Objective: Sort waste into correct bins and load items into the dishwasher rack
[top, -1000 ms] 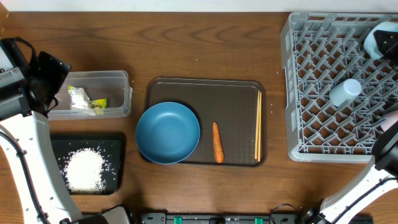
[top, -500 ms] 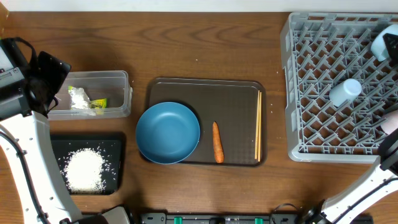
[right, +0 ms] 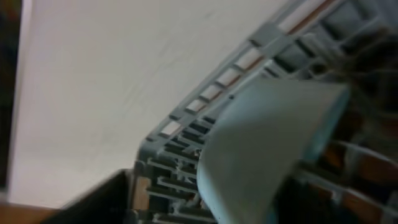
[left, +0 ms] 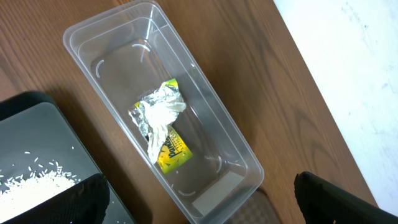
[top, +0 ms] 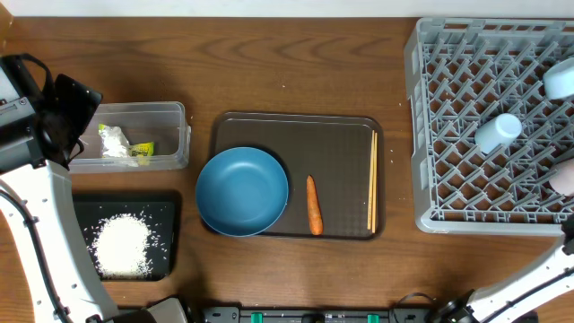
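Observation:
My left gripper [left: 208, 206] hangs open over the near end of the clear bin [left: 211, 93], with nothing between its fingers. The crumpled wrapper [left: 163, 127] lies inside that bin. Rice [top: 121, 244] is heaped in the black bin [top: 166, 211]. On the brown serving tray are the dark-blue bowl [top: 242, 191], the carrot [top: 314, 205] and the chopsticks [top: 372, 179]. The light-blue bowl [top: 560, 81] leans in the dishwasher rack [top: 448, 90] at its right edge. In the blurred right wrist view that bowl [right: 273, 137] fills the middle, and my right gripper [right: 217, 205] stands open around it.
A pale cup [top: 496, 133] lies on its side in the rack, and another pale cup [top: 563, 177] shows at the right edge. The brown serving tray [top: 341, 144] sits mid-table. My left arm reaches along the table's left side.
My right gripper has opened and let go of the light-blue bowl, then left the overhead view to the right. The bowl has shifted right and down in the rack. The left arm is unchanged.

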`<state>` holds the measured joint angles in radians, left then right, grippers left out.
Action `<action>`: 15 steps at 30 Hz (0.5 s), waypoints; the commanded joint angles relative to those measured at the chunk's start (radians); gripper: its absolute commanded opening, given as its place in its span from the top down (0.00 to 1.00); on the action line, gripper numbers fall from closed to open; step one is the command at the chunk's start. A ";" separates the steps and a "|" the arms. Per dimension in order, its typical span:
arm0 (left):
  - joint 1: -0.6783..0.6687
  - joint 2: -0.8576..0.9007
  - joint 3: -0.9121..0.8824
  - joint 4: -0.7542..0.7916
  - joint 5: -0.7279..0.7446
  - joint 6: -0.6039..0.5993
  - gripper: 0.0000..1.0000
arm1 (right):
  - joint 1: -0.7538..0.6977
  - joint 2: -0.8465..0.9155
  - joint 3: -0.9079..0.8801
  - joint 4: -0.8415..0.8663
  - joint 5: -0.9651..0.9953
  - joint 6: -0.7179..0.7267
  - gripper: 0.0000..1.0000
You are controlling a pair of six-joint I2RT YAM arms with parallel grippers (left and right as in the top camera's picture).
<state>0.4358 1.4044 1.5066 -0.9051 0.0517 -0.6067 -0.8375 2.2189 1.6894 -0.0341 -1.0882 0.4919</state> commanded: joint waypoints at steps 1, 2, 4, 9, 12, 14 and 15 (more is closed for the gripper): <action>0.002 0.000 -0.003 0.000 -0.011 -0.008 0.02 | -0.015 -0.006 0.011 -0.029 -0.029 0.012 0.01; 0.002 0.000 -0.003 0.000 -0.011 -0.008 0.02 | -0.019 -0.007 0.011 -0.043 -0.031 0.012 0.01; 0.002 0.000 -0.003 0.000 -0.011 -0.008 0.02 | -0.026 -0.022 0.011 -0.078 -0.029 0.012 0.01; 0.002 0.000 -0.003 0.000 -0.011 -0.008 0.02 | -0.033 -0.140 0.011 -0.172 0.084 0.008 0.01; 0.002 0.000 -0.003 0.000 -0.011 -0.008 0.02 | -0.031 -0.256 0.011 -0.251 0.223 0.008 0.01; 0.002 0.000 -0.003 0.000 -0.011 -0.008 0.02 | -0.024 -0.341 0.011 -0.317 0.350 0.010 0.01; 0.002 0.000 -0.003 0.000 -0.011 -0.008 0.02 | -0.016 -0.397 0.011 -0.358 0.435 0.010 0.01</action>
<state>0.4358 1.4044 1.5066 -0.9058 0.0521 -0.6067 -0.8608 2.0041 1.6875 -0.3489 -0.8806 0.5018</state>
